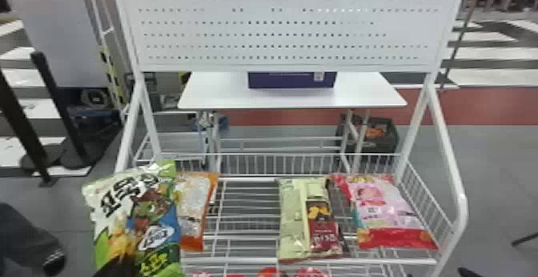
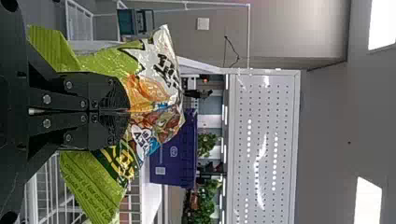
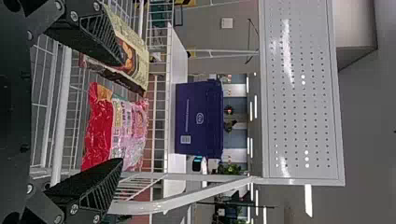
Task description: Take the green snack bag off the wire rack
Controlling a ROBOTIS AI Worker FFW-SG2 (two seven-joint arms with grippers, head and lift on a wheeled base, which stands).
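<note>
Holding the green snack bag (image 1: 138, 212) in the left hand (image 1: 117, 267), right hand (image 3: 122, 113) open and empty

Left hand is closed on the green snack bag, both fingers pressed together with the packaging pinched and creased at the tips. In the left wrist view the green ends flare out on either side of the left hand (image 2: 125, 111), with the white, orange and blue printed part ahead of the fingertips. Bag is at the left side of the wire rack (image 1: 308, 261); can't tell if any part of it touches the wires.

Just right of the left hand and partly behind the held bag: orange-edged bag (image 1: 197, 208), lying on the rack. Farther right, well apart from the left hand: pale green bag (image 1: 291, 216) with a dark red panel, lying flat. Right of that, pink bag (image 1: 384, 212) with red ends, also flat, farthest from the left hand.

Right hand: fingers spread wide, nothing between them. Pale green bag and pink bag lie ahead of it on the rack, not gripped. Beyond both hands, past the rack, purple box (image 1: 291, 81) on a white surface (image 1: 224, 96), with a perforated white panel (image 1: 280, 28) higher up.
</note>
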